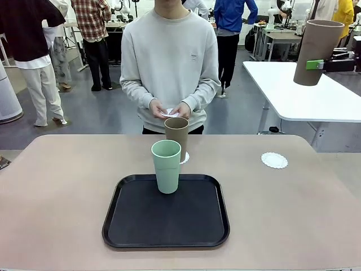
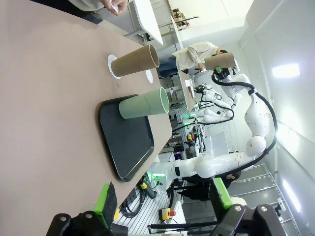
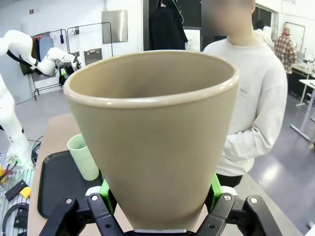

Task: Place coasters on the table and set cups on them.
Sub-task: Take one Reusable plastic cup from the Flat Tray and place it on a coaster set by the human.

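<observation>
My right gripper hangs high at the right, shut on a brown cup; in the right wrist view that cup stands upright between the green pads. A second brown cup stands on a lacy white coaster just behind the tray. The mint green cup stands on the tray's far edge. Another coaster lies bare on the table at the right. The person's hands hold a third coaster. My left gripper is open, well above the table's near side.
A black tray lies at the middle front of the table. The person stands at the far edge. A white table stands behind at the right, under the lifted cup. People and other robot arms are farther back.
</observation>
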`<state>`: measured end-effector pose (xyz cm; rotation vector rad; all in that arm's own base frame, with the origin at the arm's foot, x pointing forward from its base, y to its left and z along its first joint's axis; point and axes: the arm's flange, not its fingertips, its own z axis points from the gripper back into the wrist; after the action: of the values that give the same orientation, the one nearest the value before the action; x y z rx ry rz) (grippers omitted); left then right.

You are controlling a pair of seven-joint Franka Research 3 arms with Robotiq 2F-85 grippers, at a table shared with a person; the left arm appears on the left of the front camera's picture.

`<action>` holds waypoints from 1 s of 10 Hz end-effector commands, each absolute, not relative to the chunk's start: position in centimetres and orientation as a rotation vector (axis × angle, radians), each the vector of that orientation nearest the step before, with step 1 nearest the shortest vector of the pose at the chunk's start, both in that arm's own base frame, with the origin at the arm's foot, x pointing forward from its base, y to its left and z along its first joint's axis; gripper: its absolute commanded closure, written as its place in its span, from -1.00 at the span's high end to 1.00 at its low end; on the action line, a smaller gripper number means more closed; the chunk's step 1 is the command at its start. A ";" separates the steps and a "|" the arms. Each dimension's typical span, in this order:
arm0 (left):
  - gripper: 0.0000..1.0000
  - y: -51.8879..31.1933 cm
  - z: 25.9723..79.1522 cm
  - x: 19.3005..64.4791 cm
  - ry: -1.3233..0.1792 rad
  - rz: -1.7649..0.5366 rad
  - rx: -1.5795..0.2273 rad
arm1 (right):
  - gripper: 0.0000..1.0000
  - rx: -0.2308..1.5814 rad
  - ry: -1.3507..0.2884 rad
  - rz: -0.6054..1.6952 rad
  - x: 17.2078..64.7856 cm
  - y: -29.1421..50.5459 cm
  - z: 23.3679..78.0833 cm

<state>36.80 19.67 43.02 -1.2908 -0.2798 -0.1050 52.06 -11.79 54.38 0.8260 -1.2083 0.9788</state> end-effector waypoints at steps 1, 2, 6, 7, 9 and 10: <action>1.00 19.7 43.2 36.7 -0.286 -0.108 -1.296 | 0.65 0.825 -1.211 0.982 52.0 -11.8 54.6; 1.00 19.7 43.2 36.7 -0.286 -0.108 -1.296 | 0.65 0.825 -1.211 0.982 52.0 -11.8 54.6; 1.00 19.7 43.2 36.7 -0.286 -0.108 -1.296 | 0.65 0.826 -1.208 0.979 52.1 -11.8 54.4; 1.00 19.7 43.2 36.7 -0.286 -0.108 -1.296 | 0.65 0.809 -1.218 1.043 52.9 -12.0 51.6; 1.00 19.7 43.2 36.7 -0.286 -0.108 -1.296 | 0.65 0.889 -1.210 1.085 54.8 -13.5 46.4; 1.00 19.7 43.2 36.7 -0.286 -0.108 -1.296 | 0.65 0.916 -1.195 1.079 55.4 -14.4 44.1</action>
<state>36.80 19.67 43.02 -1.2907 -0.2799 -0.1050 54.20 -12.73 45.11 0.8737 -1.1996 1.0479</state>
